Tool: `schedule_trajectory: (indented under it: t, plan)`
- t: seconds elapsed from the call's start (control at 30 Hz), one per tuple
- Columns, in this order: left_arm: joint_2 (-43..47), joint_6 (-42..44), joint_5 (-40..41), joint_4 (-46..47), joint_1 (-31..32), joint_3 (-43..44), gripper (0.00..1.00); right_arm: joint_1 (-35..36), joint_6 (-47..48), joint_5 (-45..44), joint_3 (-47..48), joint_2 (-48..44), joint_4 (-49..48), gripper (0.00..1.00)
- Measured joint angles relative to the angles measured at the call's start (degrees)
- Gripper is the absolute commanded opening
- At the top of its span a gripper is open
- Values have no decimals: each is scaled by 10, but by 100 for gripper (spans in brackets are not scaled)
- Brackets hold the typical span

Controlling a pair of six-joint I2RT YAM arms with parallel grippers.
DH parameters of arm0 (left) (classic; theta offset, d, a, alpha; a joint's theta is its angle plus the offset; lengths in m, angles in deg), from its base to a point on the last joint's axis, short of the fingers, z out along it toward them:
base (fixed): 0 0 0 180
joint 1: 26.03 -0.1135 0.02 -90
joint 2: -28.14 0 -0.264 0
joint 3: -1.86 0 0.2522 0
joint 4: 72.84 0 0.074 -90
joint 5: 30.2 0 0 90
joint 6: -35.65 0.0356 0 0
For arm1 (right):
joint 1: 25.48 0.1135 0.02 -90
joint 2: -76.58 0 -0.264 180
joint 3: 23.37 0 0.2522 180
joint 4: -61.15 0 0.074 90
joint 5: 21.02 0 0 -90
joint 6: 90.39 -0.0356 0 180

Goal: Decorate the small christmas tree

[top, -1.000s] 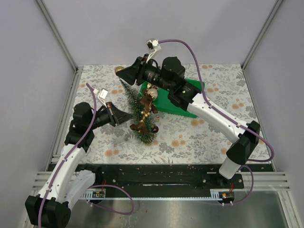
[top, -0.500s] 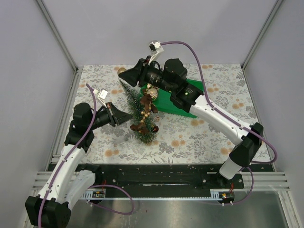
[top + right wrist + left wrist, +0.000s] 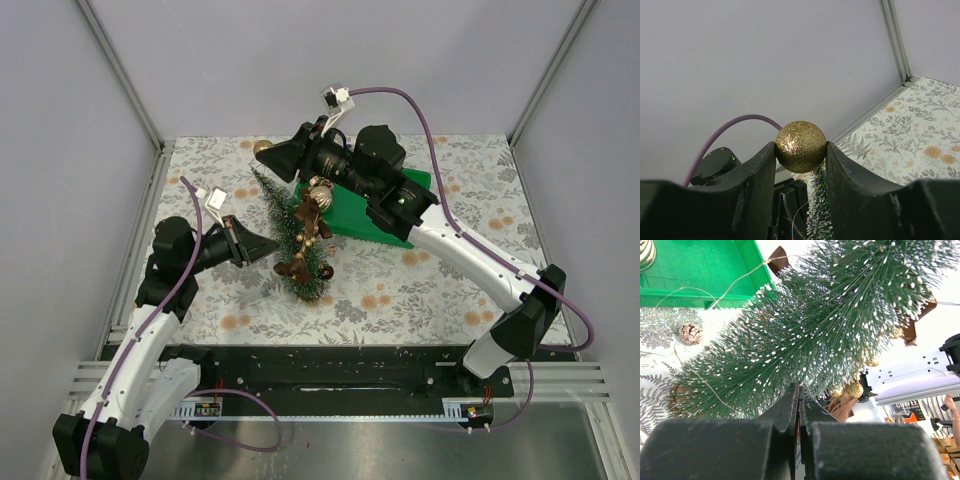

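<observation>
The small christmas tree (image 3: 283, 222) leans toward the back left on the floral mat, its tip near my right gripper. It carries a brown ribbon and a gold bead garland (image 3: 311, 212). My left gripper (image 3: 268, 247) is shut against the tree's lower bristles; in the left wrist view the gripper (image 3: 800, 390) is pressed into the tree (image 3: 805, 330). My right gripper (image 3: 270, 153) is shut on a gold glitter ball (image 3: 263, 148) just above the tree's tip. The right wrist view shows the ball (image 3: 800, 146) held between both fingers, with the tree's tip (image 3: 820, 210) below.
A green tray (image 3: 352, 218) lies behind the tree, under my right arm. The left wrist view shows the tray (image 3: 700, 270) with a striped gold bauble (image 3: 646, 252) in it. A small pine cone (image 3: 690, 333) on a thread lies on the mat beside it.
My right gripper has carried the gold ball a little to the right and back, staying near the tree's tip. The left arm and the tree have not moved.
</observation>
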Motion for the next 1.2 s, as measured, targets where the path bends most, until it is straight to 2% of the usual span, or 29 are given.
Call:
schedule_trajectory:
  t: [0.67,0.9,1.2]
  plan:
    - [2,-4,0,8,0,-4,0,0,-7,33,61,23,14,16]
    - [2,-4,0,9,0,-4,0,0,-7,33,110,65,26,15]
    - [2,-4,0,9,0,-4,0,0,13,31,115,90,45,15]
